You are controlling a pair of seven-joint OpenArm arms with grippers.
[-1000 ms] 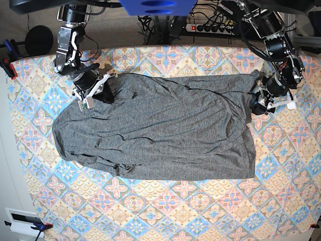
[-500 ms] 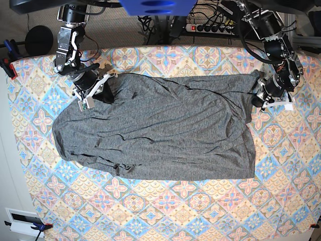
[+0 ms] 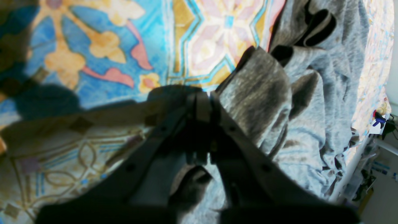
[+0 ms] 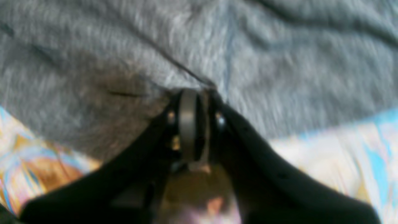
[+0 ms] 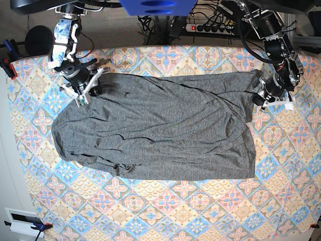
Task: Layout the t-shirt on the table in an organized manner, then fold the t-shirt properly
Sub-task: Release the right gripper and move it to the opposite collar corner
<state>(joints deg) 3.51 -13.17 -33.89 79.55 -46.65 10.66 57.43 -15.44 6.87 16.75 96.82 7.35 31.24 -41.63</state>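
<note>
**Grey t-shirt spread wide, pinched at one upper corner**

The wrinkled heather-grey t-shirt [image 5: 155,125] lies spread across the patterned table [image 5: 200,211]. The left gripper [image 3: 202,102] has its jaws closed on a bunched fold. The right gripper [image 4: 194,96] view is blurred; its jaws look nearly together at the cloth, grip unclear.

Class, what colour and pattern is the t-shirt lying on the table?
The t-shirt is plain dark heather grey, with no print; the base view shows it best.

Tile-patterned table [image 5: 200,211]; grey t-shirt [image 5: 160,130] spread flat, wrinkled, across middle.
</note>
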